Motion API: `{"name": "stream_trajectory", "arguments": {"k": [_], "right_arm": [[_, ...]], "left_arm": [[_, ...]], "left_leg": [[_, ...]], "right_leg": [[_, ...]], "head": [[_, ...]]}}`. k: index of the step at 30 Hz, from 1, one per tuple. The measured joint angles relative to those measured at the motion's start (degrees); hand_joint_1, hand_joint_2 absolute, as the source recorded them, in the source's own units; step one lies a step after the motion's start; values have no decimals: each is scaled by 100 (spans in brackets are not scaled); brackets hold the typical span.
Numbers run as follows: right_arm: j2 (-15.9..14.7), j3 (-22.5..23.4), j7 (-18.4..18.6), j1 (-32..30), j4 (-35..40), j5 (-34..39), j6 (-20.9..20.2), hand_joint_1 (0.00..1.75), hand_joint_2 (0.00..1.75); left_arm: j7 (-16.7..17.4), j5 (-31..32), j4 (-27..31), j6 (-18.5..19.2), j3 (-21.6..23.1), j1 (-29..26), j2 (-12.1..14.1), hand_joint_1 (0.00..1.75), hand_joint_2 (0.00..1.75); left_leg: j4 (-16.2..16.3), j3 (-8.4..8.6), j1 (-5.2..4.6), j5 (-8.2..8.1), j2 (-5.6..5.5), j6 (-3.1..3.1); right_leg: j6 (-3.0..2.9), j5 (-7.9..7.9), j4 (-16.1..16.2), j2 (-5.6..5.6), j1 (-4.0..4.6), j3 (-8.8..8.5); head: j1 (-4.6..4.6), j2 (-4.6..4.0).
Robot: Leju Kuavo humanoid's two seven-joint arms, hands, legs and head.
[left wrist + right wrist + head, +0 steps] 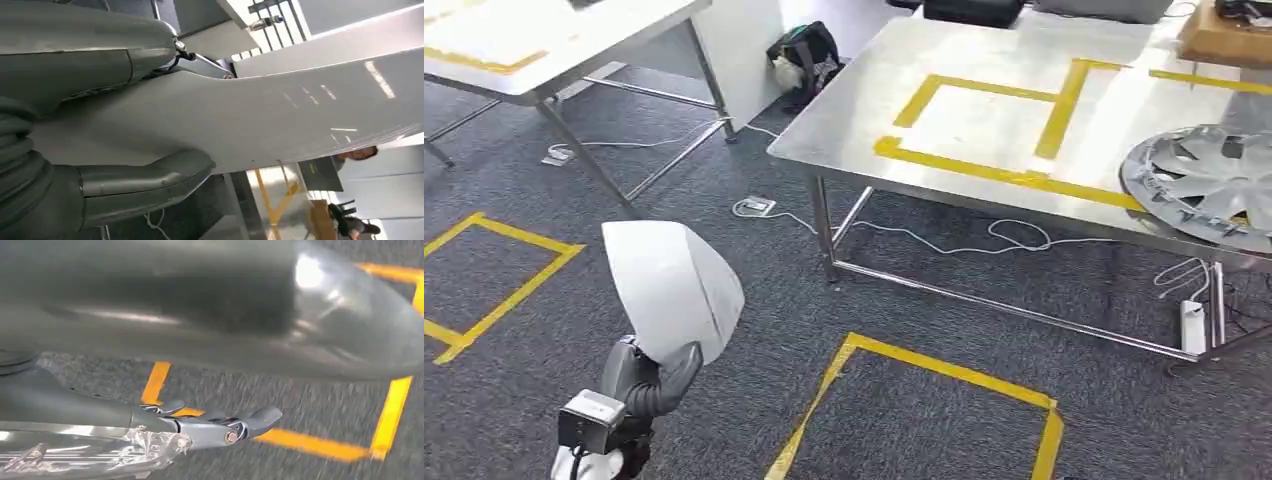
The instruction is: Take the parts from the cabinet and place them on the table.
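Note:
My left hand holds a white curved shell part upright at the lower left of the head view, over the carpet. In the left wrist view the white part is gripped between the thumb and the fingers above it. The steel table with yellow tape outlines stands ahead to the right. A silver hubcap lies at the table's right end. In the right wrist view my right hand hangs over the carpet with its fingers stretched out and nothing in them.
A white table stands at the upper left. Yellow tape squares mark the carpet. White cables and a power strip lie under the steel table. A black bag sits behind it. A person stands further off.

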State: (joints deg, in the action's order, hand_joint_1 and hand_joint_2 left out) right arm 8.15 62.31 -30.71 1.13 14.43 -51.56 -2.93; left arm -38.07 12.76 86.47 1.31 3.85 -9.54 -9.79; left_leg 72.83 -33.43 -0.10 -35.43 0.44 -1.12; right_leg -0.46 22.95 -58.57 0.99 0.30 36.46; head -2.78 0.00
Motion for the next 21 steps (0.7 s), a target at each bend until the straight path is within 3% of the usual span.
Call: {"name": "stream_trajectory", "arguments": {"k": [1,2,3,4,5,6,7,8,9,11,12,13,14,16,17,18,19,21], "right_arm": [[0,0,0,-8,0,-4,-2,0,0],[0,0,0,-15,0,-4,-2,0,0],[2,0,2,-26,0,-7,-2,0,0],[2,0,2,-30,-2,-7,-2,0,0],[2,0,2,-27,-2,-7,-6,0,0],[2,0,2,-28,0,-7,-4,0,0],[-2,2,2,-11,0,-7,-2,0,0],[-2,0,4,-13,0,-9,-2,0,0],[-2,2,9,-20,0,-11,-2,0,0],[-2,2,7,-57,0,-28,-2,0,0],[-9,2,4,-65,0,-43,0,0,0],[-9,2,7,-50,0,-50,7,0,0],[-9,2,7,-22,0,-63,7,0,0],[-4,-2,9,0,-2,-103,7,0,0],[-4,-4,9,-10,-2,-114,9,0,0],[-7,-2,11,-22,-2,-127,11,0,0],[-9,-2,11,-24,-2,-138,18,0,0],[-13,0,11,-26,-2,-166,15,0,0]], "left_arm": [[0,0,-2,2,-2,0,9,175,175],[0,0,0,2,-2,1,13,175,175],[0,0,-2,2,-2,0,17,175,175],[0,0,-2,4,-2,1,20,175,175],[0,0,0,4,-2,1,24,175,175],[0,0,-2,4,-2,-2,26,175,175],[0,0,-7,4,-2,-5,31,175,175],[0,2,-22,4,-2,-6,33,175,175],[0,11,-20,7,0,-21,31,175,175],[0,15,-20,11,6,23,33,175,175],[0,35,-20,22,13,46,31,175,175],[0,52,-20,24,18,49,31,175,175],[0,59,-20,26,15,45,37,175,175],[0,114,-20,28,13,54,55,175,175],[0,127,-20,28,15,59,61,175,175],[0,149,-20,28,18,64,70,175,175],[0,166,-20,28,20,74,79,175,175],[2,184,-20,28,20,133,92,175,175]], "left_leg": [[108,-182,12,-292,-3,-11],[86,-308,22,-468,-4,-23],[-55,-359,31,-402,-9,-39],[-309,-338,42,-151,-28,-55],[-716,-266,62,299,-80,-87],[-1145,-194,113,810,-241,-138],[-1508,-261,185,1017,-446,-157],[-1437,-239,160,975,-388,-110],[-1438,-220,153,1036,-378,-62],[-1460,-172,165,1067,-292,50],[-1472,-132,163,1086,-231,102],[-1472,-98,155,1060,-185,141],[-1471,-68,138,1036,-117,172],[-1470,-24,99,974,24,211],[-1469,7,80,942,78,217],[-1469,47,64,908,125,222],[-1469,93,52,876,126,214],[-1470,196,45,805,173,192]], "right_leg": [[10,49,0,77,-12,-52],[36,107,0,157,-31,-117],[67,169,0,242,-53,-198],[89,212,0,311,-80,-269],[118,261,0,385,-108,-339],[162,302,2,449,-117,-349],[204,342,-78,511,-104,-388],[241,383,-46,573,-104,-349],[285,450,-28,609,-117,-281],[354,481,26,677,-140,-351],[368,503,-50,412,-124,-370],[388,638,-268,117,-103,-273],[406,860,-666,-10,-105,-59],[428,1246,-1608,-70,-106,469],[424,1238,-1805,-69,-104,607],[409,1085,-1698,-70,-98,585],[386,847,-1358,-70,-90,438],[310,302,-288,-108,-56,-84]], "head": [[0,0],[-2,0],[-2,0],[-2,0],[-2,0],[7,0],[57,0],[92,2],[79,0],[63,2],[57,0],[20,0],[7,0],[7,0],[2,0],[7,0],[4,0],[4,0]]}}
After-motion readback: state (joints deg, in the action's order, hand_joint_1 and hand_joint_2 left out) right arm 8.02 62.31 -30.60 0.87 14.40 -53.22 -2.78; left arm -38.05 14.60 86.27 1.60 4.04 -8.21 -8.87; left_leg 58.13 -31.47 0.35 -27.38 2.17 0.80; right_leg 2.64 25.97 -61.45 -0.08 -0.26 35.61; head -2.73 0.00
